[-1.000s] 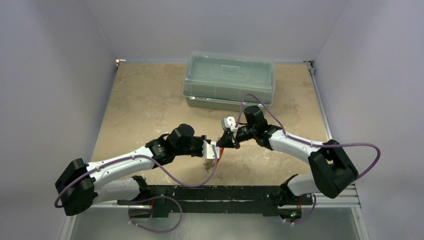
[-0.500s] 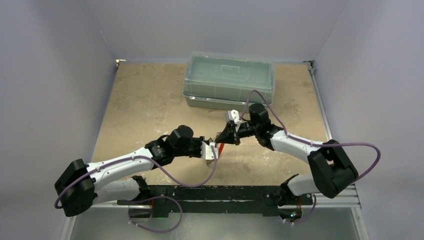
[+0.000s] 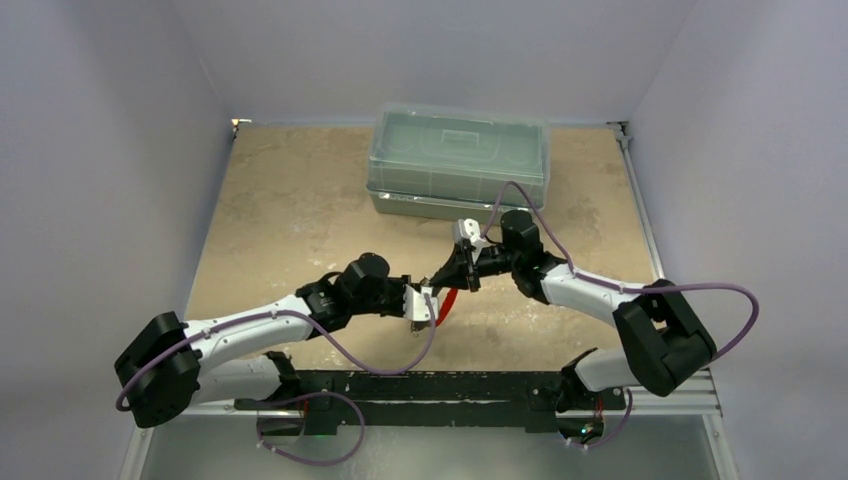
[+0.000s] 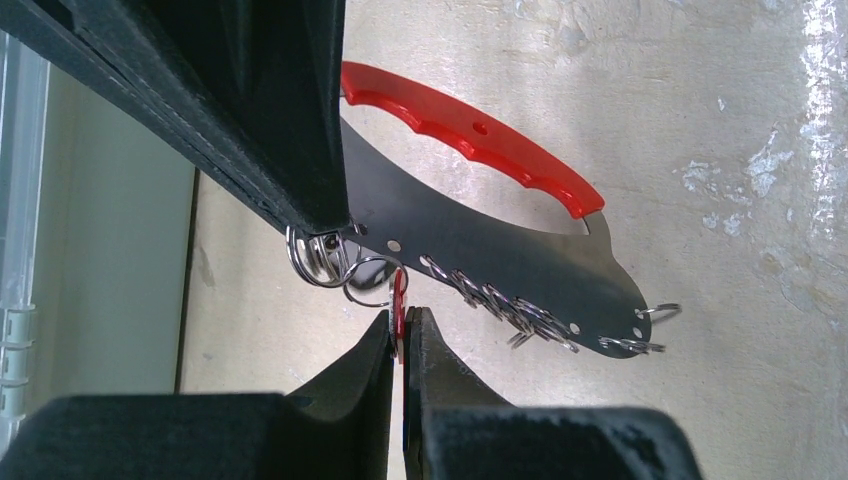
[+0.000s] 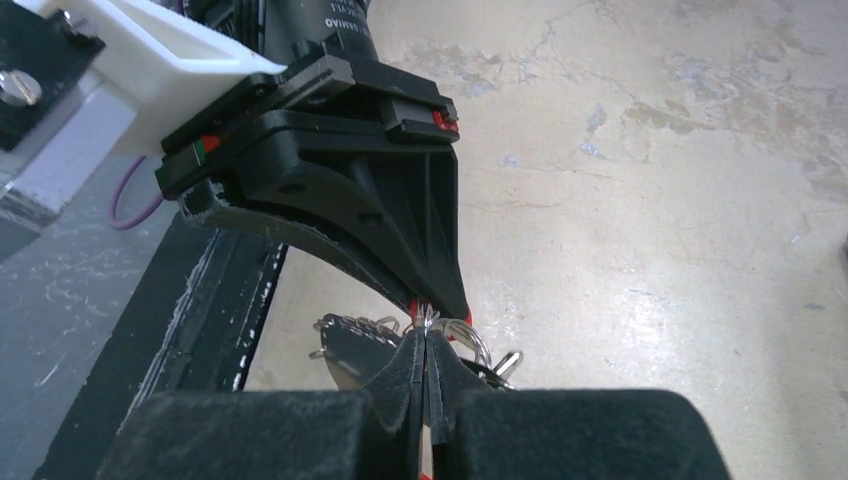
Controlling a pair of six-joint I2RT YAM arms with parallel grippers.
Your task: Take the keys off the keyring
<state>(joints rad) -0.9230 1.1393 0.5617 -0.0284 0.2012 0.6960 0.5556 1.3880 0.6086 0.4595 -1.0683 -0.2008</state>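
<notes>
Left jaws clenched on red-headed key (image 4: 399, 300). Right jaws clenched on the loop (image 4: 318, 258) of the keyring (image 4: 500, 250), held between the arms over the tabletop (image 3: 290, 210). Behind, clear box (image 3: 458, 160): lid on, contents unreadable. Versus a second ago, right wrist has tilted toward the box. Keyring long axis runs from loop diagonally toward near edge, small empty metal rings strung along one side.

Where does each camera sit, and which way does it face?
Top external: above and behind the bases, looking down on the table; both arms show, left hand and right hand meeting mid-table.
Left wrist: on the left arm, looking along its own shut fingers at the keyring and red-headed key; the right hand's fingers enter upper left.
Right wrist: on the right arm, facing the left hand and the near rail; own shut fingers at bottom.
Shared: both wrist views show the keyring and both hands.
</notes>
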